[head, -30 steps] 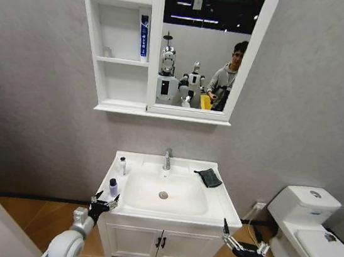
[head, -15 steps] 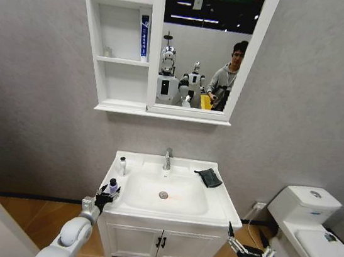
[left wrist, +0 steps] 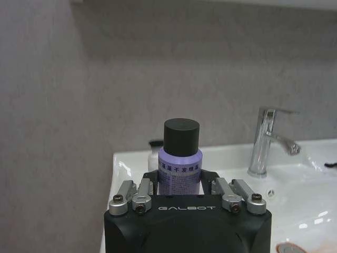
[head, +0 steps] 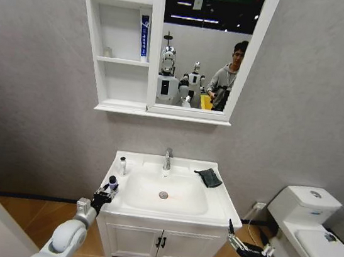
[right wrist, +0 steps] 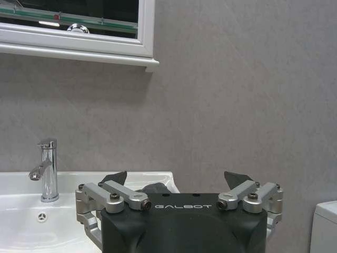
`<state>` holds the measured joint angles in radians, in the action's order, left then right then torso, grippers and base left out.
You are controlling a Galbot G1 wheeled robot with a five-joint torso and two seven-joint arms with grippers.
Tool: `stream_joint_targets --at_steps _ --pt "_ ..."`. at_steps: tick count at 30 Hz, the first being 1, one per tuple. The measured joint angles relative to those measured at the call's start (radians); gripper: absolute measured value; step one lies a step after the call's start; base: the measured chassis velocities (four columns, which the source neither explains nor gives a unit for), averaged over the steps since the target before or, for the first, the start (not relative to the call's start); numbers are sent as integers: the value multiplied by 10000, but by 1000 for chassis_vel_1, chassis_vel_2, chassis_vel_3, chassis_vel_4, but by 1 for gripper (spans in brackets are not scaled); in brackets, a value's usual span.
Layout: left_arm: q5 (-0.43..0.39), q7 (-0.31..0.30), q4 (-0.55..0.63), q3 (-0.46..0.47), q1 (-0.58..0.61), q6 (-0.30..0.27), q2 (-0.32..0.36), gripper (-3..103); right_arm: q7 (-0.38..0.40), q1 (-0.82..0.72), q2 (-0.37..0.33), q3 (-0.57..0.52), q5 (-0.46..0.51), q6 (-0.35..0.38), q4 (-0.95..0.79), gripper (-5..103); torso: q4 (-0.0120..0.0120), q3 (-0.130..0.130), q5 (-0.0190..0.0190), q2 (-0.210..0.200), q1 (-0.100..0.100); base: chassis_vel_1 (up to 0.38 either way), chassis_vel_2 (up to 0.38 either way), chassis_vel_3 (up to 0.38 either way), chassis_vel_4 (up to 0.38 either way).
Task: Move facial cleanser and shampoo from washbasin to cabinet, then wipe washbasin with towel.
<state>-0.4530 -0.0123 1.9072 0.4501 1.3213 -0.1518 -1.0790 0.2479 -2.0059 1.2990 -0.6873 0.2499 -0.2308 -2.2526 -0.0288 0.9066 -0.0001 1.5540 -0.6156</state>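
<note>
**Left gripper at the purple bottle above the washbasin's edge**

While the right arm hangs low, the left gripper (head: 107,194) is at the left front corner of the white rectangular ceramic washbasin (head: 216,201), its fingers either side of a small purple bottle with a black cap (head: 113,183). From the left wrist, this purple bottle (left wrist: 180,166) stands upright between the two fingers (left wrist: 211,176), which sit close against its sides low on the label; they are gripping it. Whether the bottle's base is on the washbasin top or off it cannot be told, as the gripper body hides the foot of it.

Behind the bottle, toward the wall, a smaller white bottle with a dark cap (head: 123,165) stands on the washbasin's left rim. The chrome tap (head: 168,158) rises at the back centre, above the oval bowl. A small dark grey-black folded towel (head: 209,177) lies on the washbasin's right back corner, just beside the tap's side of the bowl.

Above the washbasin hangs the white wall-mounted cabinet (head: 112,41) with open shelves and a mirror panel; a tall white tube with a blue label (head: 144,35) stands on its middle shelf.

The right gripper (head: 246,245) is below and in front of the washbasin's right front corner, fingers spread apart and holding nothing.
</note>
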Motion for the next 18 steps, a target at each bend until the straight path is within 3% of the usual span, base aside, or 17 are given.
stream_joint_targets --at_steps 1,4,5,7,8,9,10,11,14,15,16,18 --pt "0 0 0 0 0 0 0 42 0 0 0 0 0 0 0 100 0 0 0 0 0 0 0 0 0" --pt "-1146 -486 1185 126 -1059 -641 1383 42 18 166 -29 74 22 43 46 100 -5 -1 4 0 1 0 0 0 0" --pt "-1146 -486 1185 126 -1059 -641 1383 42 18 166 -29 74 22 43 46 100 -5 -1 4 0 1 0 0 0 0" --pt "-2619 -1194 1495 -131 -2551 -1344 2657 42 28 278 -26 143 29 63 130 100 -3 0 0 0 0 0 0 0 0" --pt "-2619 -1194 1495 -131 -2551 -1344 2657 42 28 278 -26 143 29 63 130 100 -3 0 0 0 0 0 0 0 0" --pt "-3059 -1443 1491 -302 -3092 -1541 2981 42 28 308 -23 167 29 64 161 100 -3 0 0 0 0 0 0 0 0" --pt "-3867 -1903 1305 -801 -4370 -1904 3515 42 28 366 -19 196 27 66 212 100 -1 0 -1 0 0 0 0 0 0" --pt "-3867 -1903 1305 -801 -4370 -1904 3515 42 28 366 -19 196 27 66 212 100 -1 0 -1 0 0 0 0 0 0" --pt "-5224 -2637 -71 -3054 -8557 -2851 4120 42 32 470 11 215 72 84 246 100 -4 2 -5 -1 -1 0 0 0 0" --pt "-5464 -2761 -407 -3494 -9364 -3103 4121 42 38 477 22 211 114 92 244 100 -5 2 -4 -1 -2 0 0 0 0" --pt "-5464 -2761 -407 -3494 -9364 -3103 4121 42 38 477 22 211 114 92 244 100 -5 2 -4 -1 -2 0 0 0 0" --pt "-6196 -3148 -1889 -4942 -12185 -3984 3786 42 42 505 52 169 222 105 233 100 -5 1 5 -1 -2 0 0 0 0"
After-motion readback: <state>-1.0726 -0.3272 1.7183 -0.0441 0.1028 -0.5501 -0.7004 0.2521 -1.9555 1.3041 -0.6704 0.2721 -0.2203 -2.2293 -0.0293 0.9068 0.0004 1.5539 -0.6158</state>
